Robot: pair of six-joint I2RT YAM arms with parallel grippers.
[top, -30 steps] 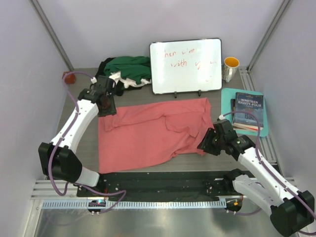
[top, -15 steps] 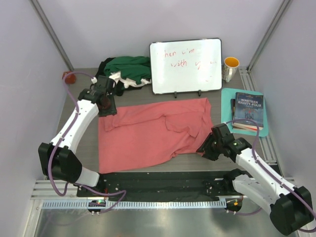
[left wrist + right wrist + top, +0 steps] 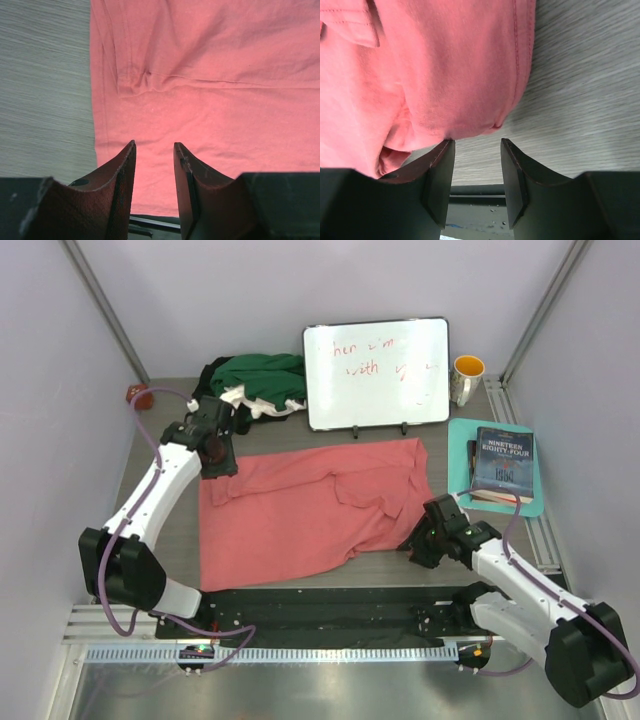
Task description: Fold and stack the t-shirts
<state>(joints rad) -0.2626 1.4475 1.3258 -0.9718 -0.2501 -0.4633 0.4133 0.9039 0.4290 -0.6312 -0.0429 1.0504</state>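
The salmon-pink t-shirt [image 3: 300, 515] is spread out, wrinkled, across the middle of the table [image 3: 180, 530], with a sleeve turned in over its right half. The other t-shirts, dark green [image 3: 262, 375], white [image 3: 232, 395] and black [image 3: 215, 370], are bunched in a heap at the far left, just beside the whiteboard [image 3: 377, 373]. The left jaws are held over the far left corner of the pink shirt; a narrow gap is kept between them and nothing is gripped. The right jaws are placed at the shirt's near right corner, where the hem meets bare table; they too are parted, with nothing held. A mug [image 3: 467, 378] is set right of the whiteboard, and a book [image 3: 503, 462] is laid on a teal mat [image 3: 460, 435] at the right edge.
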